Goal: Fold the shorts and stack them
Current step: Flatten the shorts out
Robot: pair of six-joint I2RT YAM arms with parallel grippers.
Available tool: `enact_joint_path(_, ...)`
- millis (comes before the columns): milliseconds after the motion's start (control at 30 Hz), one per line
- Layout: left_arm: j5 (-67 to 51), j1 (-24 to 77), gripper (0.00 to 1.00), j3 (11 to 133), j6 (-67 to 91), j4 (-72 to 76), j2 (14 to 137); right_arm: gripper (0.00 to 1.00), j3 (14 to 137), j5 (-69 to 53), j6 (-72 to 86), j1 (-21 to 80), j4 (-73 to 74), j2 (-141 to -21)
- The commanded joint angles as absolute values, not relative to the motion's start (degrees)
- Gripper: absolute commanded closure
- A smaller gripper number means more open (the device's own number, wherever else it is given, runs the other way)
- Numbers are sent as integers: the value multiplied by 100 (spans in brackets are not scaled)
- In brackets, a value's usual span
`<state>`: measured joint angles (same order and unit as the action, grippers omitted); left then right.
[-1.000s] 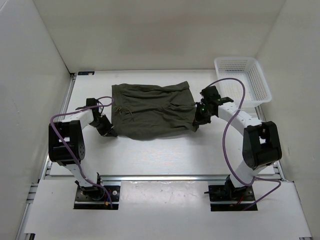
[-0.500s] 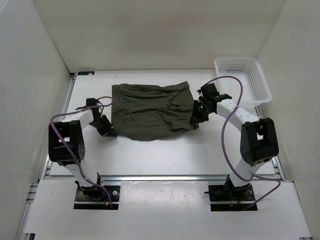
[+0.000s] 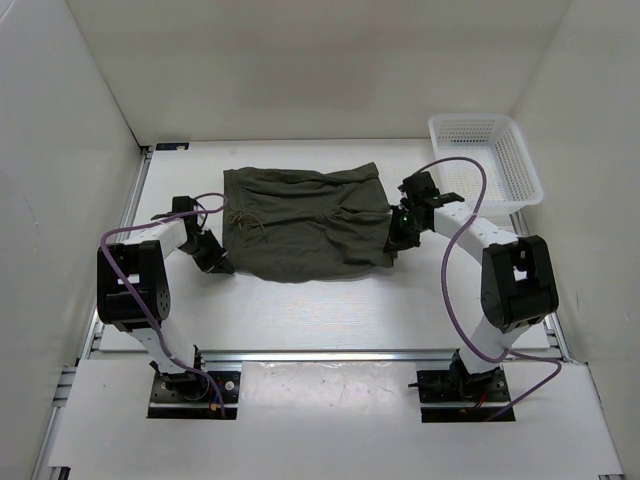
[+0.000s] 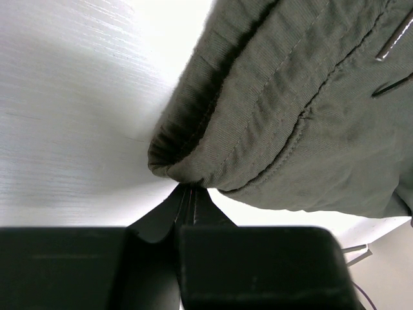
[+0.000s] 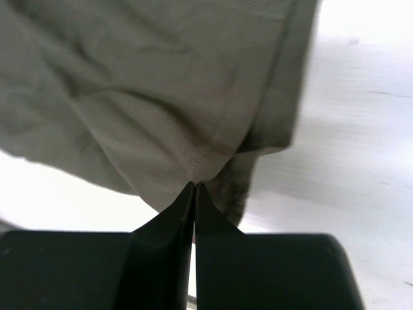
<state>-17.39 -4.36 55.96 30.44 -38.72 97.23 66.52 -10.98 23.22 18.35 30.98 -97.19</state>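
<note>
Though flat on table (image 3: 300, 310), shorts (image 3: 300, 222) with edges inside left hand (image 3: 218, 264), right hand (image 3: 392, 243).

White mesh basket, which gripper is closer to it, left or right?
Right. The right gripper pinches the edge of the shorts nearest the white mesh basket. The left gripper pinches the opposite edge, with the whole garment between it and the basket.
</note>
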Motion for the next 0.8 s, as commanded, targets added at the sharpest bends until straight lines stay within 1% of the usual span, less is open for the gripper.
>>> enact_joint_path(0,-1635,-448,90,5687,2910,-3814,9501,100,6696,-563,2417,1653,2979,-9439)
enact_joint_path(67,-1635,-448,90,5687,2909,-3814,9501,100,6837,-458,2356,1504,2979,-9526)
enact_joint_path(300,-1635,-448,90,5687,2909,-3814,9501,100,7699,-272,2145,1450,3251,-10265)
enact_joint_path(333,-1635,-448,90,5687,2909,-3867,9501,98,7830,-194,2145,1389,3339,-10387)
enact_joint_path(400,-1635,-448,90,5687,2909,-3867,9501,85,7892,-193,2205,1389,3409,-10389)
enact_joint_path(433,-1635,-448,90,5687,2909,-3867,9501,68,7832,-193,2206,1389,3410,-10293)
enact_joint_path(467,-1635,-448,90,5687,2909,-3867,9501,62,7770,-124,2267,1389,3410,-10205)
enact_joint_path(533,-1635,-448,90,5687,2909,-3867,9449,59,7508,156,2328,1389,3410,-9836)
enact_joint_path(633,-1635,-448,90,5687,2909,-3867,9448,58,7156,334,2443,1389,3410,-9221)
enact_joint_path(700,-1635,-448,90,5687,2909,-3867,9448,65,6743,396,2504,1389,3410,-8774)
enact_joint_path(767,-1635,-448,90,5739,2909,-3867,9448,74,6453,107,2566,1389,3357,-8509)
